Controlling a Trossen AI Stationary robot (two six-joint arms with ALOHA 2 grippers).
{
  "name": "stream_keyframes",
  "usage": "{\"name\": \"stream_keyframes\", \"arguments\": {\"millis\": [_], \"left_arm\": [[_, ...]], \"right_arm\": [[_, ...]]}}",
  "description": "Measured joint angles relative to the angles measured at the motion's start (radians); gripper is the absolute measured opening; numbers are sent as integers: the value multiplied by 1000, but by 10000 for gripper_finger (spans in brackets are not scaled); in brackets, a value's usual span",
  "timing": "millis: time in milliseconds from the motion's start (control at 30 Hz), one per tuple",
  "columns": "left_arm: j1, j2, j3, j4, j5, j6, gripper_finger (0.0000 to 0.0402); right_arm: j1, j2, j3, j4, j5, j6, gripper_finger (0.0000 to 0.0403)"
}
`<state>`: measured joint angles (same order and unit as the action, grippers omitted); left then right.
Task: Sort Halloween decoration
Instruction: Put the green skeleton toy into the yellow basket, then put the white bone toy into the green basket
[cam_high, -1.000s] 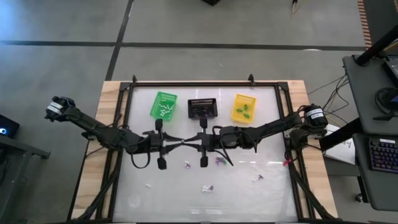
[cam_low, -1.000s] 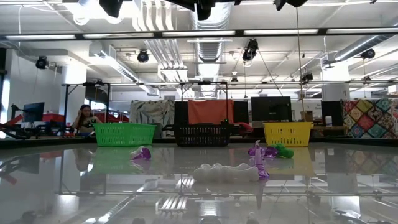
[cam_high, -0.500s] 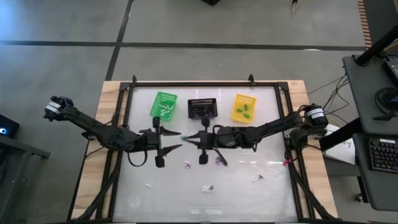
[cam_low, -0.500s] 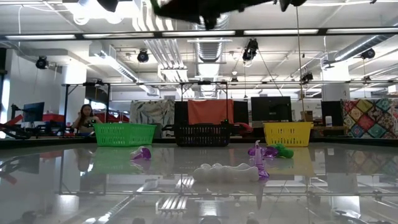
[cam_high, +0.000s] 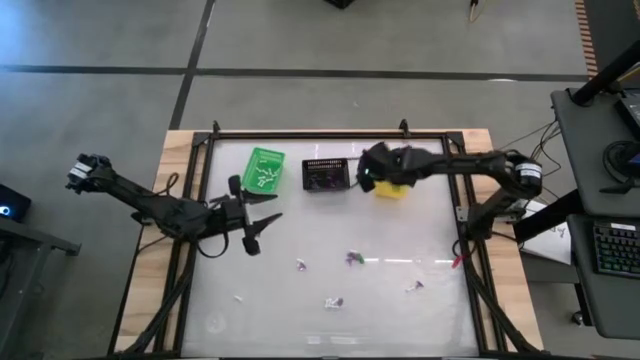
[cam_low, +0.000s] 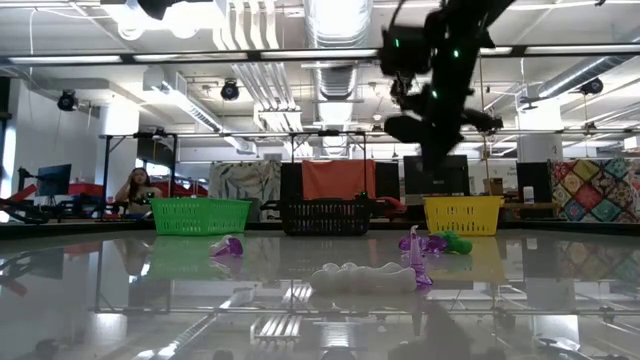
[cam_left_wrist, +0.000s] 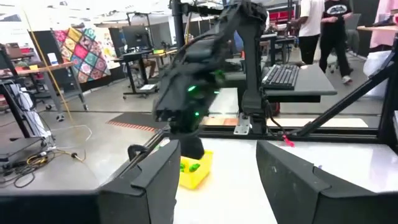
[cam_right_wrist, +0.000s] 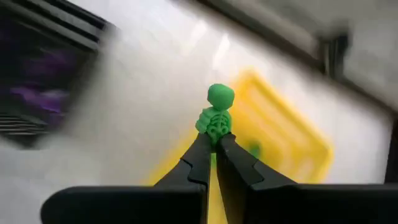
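- The right claw (cam_right_wrist: 214, 146) is pinching a tiny green skeleton (cam_right_wrist: 216, 115) between its two tips, so the toy is sticking up past them and cannot drop.
- Just past this claw, the yellow basket (cam_right_wrist: 292, 146) is sitting on the worktop (cam_high: 330, 300). I think the claw is bringing the green toy here because green ones (cam_high: 397, 177) are already lying inside.
- Seen from above, the right claw (cam_high: 372, 172) is hanging at the yellow basket's (cam_high: 392, 190) near edge, between it and the black basket (cam_high: 324, 175) beside it.
- The black basket is holding purple bits, and the green basket (cam_high: 263, 168), farther along the row, is holding white bits. So each colour seems to be getting its own basket.
- The left claw (cam_high: 262, 224) is hanging well apart from the right one, high over the worktop near the green basket. Its fingers (cam_left_wrist: 149, 177) are spread wide and gripping nothing, so it looks ready for another pick.
- More trinkets are waiting out on the worktop, far from both claws: a purple one (cam_high: 352, 259), one (cam_high: 300, 265) near it, a whitish one (cam_high: 333, 302) and one (cam_high: 413, 287) toward the right side.
- I think the sorting is only partly done.
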<state>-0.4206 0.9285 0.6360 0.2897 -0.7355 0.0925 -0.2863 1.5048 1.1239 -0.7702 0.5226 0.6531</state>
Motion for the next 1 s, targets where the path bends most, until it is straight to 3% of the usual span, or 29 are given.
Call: {"name": "stream_keyframes", "arguments": {"millis": [200, 367, 667, 1000], "left_arm": [[0, 38, -2, -1, -12, -5, 194], [0, 55, -1, 0, -13, -7, 194], [0, 58, -1, 1, -15, -16, 194], [0, 59, -1, -1, -15, -24, 194]], "right_arm": [[-140, 27, -53, 51, -199, 30, 13], [-145, 51, -54, 51, -208, 32, 24], [-145, 56, -54, 51, -190, 40, 100], [-141, 56, -54, 51, -185, 26, 107]]}}
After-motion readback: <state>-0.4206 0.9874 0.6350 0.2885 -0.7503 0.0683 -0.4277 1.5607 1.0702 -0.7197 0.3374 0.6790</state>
